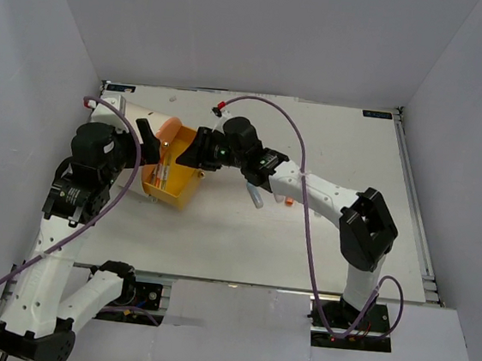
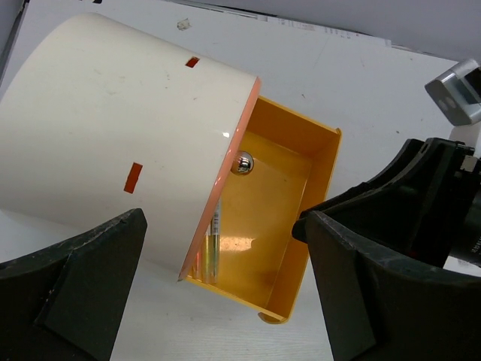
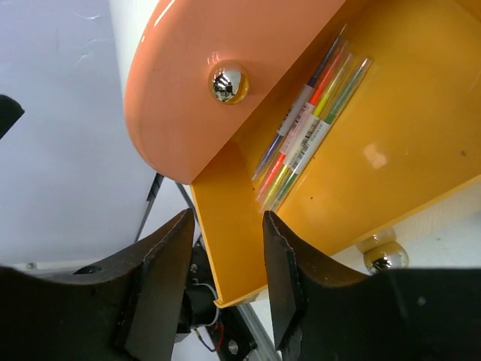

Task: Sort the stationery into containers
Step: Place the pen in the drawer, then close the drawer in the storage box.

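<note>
Right claw (image 3: 225, 218) half open, empty, over corner of open orange drawer (image 3: 406, 150); pens (image 3: 308, 128) lie lengthwise inside, just ahead. Left claw (image 2: 219, 218) wide open, empty, facing cream container (image 2: 113, 128) at far-left corner of worktop (image 1: 302, 256).

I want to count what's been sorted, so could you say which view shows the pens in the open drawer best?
The right wrist view: the pens lie close, colours distinct. The left wrist view shows them partly hidden; the top view, only faint streaks.
</note>
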Motion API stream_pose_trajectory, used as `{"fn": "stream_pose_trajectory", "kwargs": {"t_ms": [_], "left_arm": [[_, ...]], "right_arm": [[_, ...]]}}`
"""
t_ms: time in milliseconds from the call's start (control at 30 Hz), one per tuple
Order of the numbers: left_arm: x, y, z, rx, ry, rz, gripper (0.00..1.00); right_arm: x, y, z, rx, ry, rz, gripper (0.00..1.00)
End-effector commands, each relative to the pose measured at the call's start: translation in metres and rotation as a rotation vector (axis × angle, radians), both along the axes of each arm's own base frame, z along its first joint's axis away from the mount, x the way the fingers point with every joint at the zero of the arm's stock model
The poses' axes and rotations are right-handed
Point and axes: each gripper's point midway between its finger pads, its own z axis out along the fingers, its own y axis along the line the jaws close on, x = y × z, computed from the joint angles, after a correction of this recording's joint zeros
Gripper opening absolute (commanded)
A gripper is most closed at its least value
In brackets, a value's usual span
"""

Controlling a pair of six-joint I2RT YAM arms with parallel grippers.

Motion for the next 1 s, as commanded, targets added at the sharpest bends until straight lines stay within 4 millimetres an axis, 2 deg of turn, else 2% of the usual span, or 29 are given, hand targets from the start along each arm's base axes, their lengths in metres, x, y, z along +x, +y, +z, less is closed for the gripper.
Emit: {"fn": "stream_pose_trajectory", "kwargs": {"t_ms": [0,33,167,200,233,267,400,567,733,900,967], "left_arm": [[0.003,0.0,0.015,-0.016,-0.026,0.013,0.98],[0.006,0.001,0.015,-0.014,-0.021,0.021,0.98],[0.019,0.001,0.016,-0.009,-0.003,0.042,0.98],[0.022,0.001,0.014,-0.006,0.006,0.045,0.98],[0.026,0.001,0.019,-0.006,0.0,0.048,0.98],[0.033,0.0,0.015,-0.001,0.016,0.054,0.98],[0.052,-0.002,0.011,0.011,0.028,0.062,0.98],[0.072,-0.004,-0.006,0.026,0.073,0.074,0.98],[0.078,-0.005,-0.018,0.034,0.091,0.069,0.98],[0.078,-0.009,-0.03,0.03,0.111,0.049,0.98],[0.077,-0.01,-0.032,0.027,0.112,0.046,0.98]], "right_arm": [[0.005,-0.014,0.048,0.036,-0.224,0.027,0.48],[0.005,-0.023,0.05,0.018,-0.264,0.031,0.48],[0.024,-0.06,0.033,-0.148,-0.434,0.04,0.47],[0.024,-0.069,0.02,-0.203,-0.436,0.057,0.46],[0.025,-0.078,0.019,-0.236,-0.499,0.08,0.46],[0.029,-0.087,0.007,-0.276,-0.504,0.086,0.46],[0.027,-0.103,-0.02,-0.379,-0.583,0.153,0.46],[0.021,-0.099,-0.048,-0.4,-0.588,0.254,0.46],[0.016,-0.089,-0.07,-0.384,-0.554,0.312,0.46],[0.017,-0.076,-0.081,-0.361,-0.531,0.35,0.46],[0.017,-0.07,-0.078,-0.344,-0.538,0.359,0.46]]}}
